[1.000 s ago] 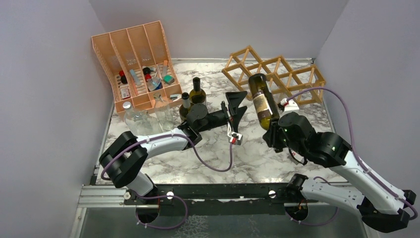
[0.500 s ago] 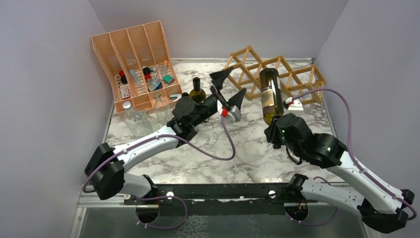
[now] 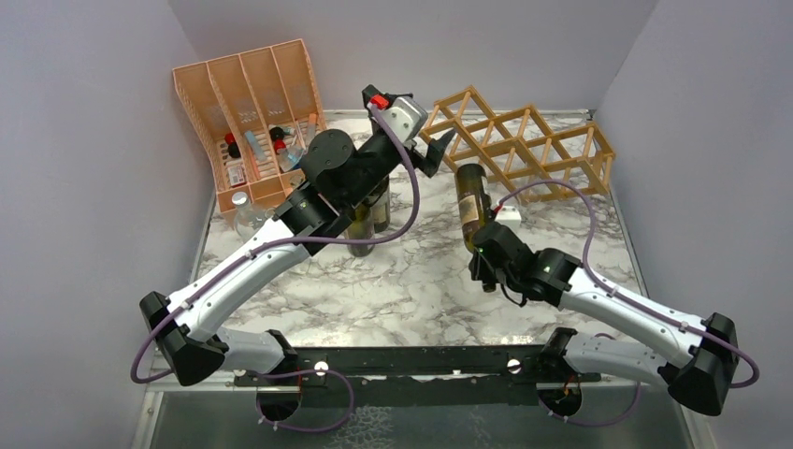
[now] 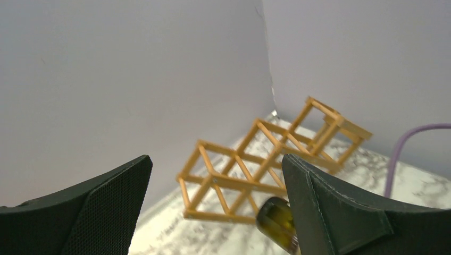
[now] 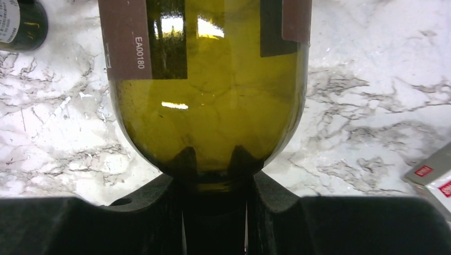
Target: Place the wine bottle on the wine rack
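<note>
"Two end effectors showed over the marble worktop [image 3: 411, 281]; which one had the wine bottle [image 3: 470, 198]?"

"The right end effector [image 3: 483, 251]. Its fingers were clamped on the neck, and the right wrist view looked along the olive-green glass, past a brown label, with marble behind."

"Where was the bottle, then?"

"Held by that neck with its base toward the wine rack [image 3: 524, 145]. It sat in front of the rack's left end and in none of its cells. Whether base and wood touched, I couldn't tell."

"And the left end effector [image 3: 432, 150]?"

"Spread wide, gripping nothing, high beside the rack's left end. Between its fingers the left wrist view showed the diamond cells against the back wall, with the bottle's base poking in low by the right finger."

"What else stood around?"

"An orange-pink slotted organiser [image 3: 248, 103] at the back left had small items in its slots. Clear bottles [image 3: 245, 215] stood before it, and dark bottles [image 3: 363, 232] under the left arm. A small white box [image 3: 510, 211] lay on the marble near the held bottle."
</note>
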